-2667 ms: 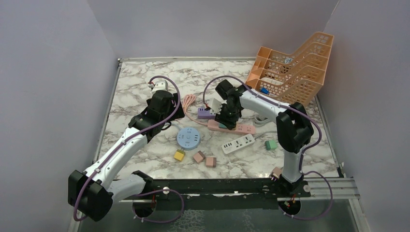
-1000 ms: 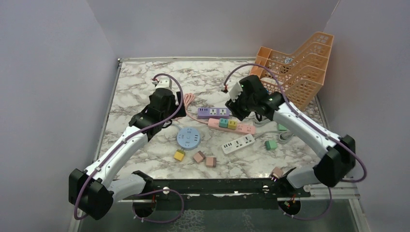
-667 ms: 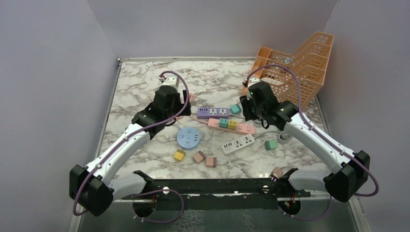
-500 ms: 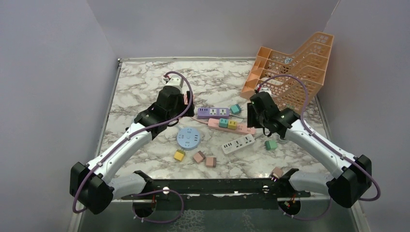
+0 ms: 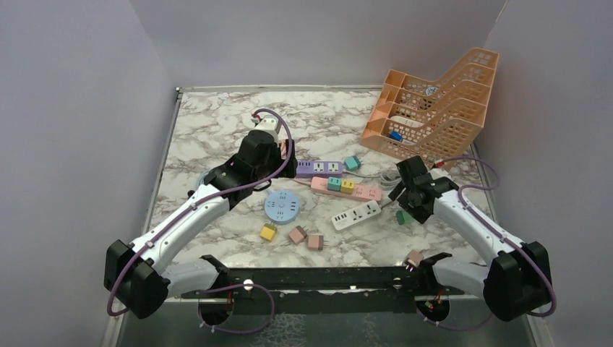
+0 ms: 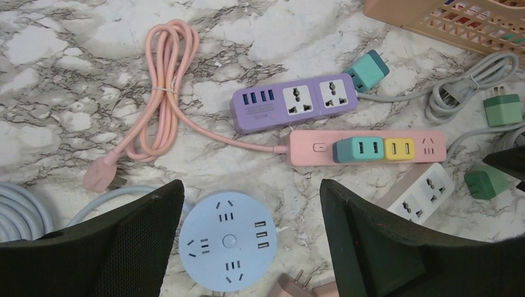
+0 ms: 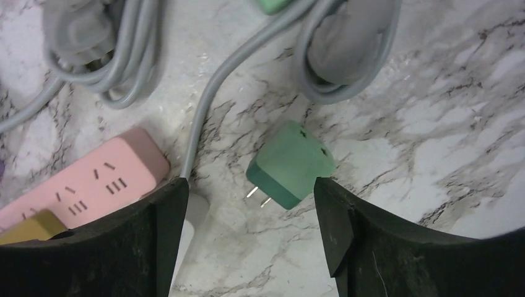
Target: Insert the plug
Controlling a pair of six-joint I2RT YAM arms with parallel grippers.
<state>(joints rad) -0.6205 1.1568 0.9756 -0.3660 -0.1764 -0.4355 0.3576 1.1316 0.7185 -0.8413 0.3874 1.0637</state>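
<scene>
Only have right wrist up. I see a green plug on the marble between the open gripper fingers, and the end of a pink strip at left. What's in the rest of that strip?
Observer: The pink plastic power strip holds a teal adapter block and a yellow adapter block, plugged in side by side.
Operator: Where's the left arm?
Observer: The left gripper is open and empty, above the round light-blue socket hub.
Operator: Any other loose plugs?
Observer: A yellow cube plug and two pink cube plugs lie toward the table's near edge.
</scene>
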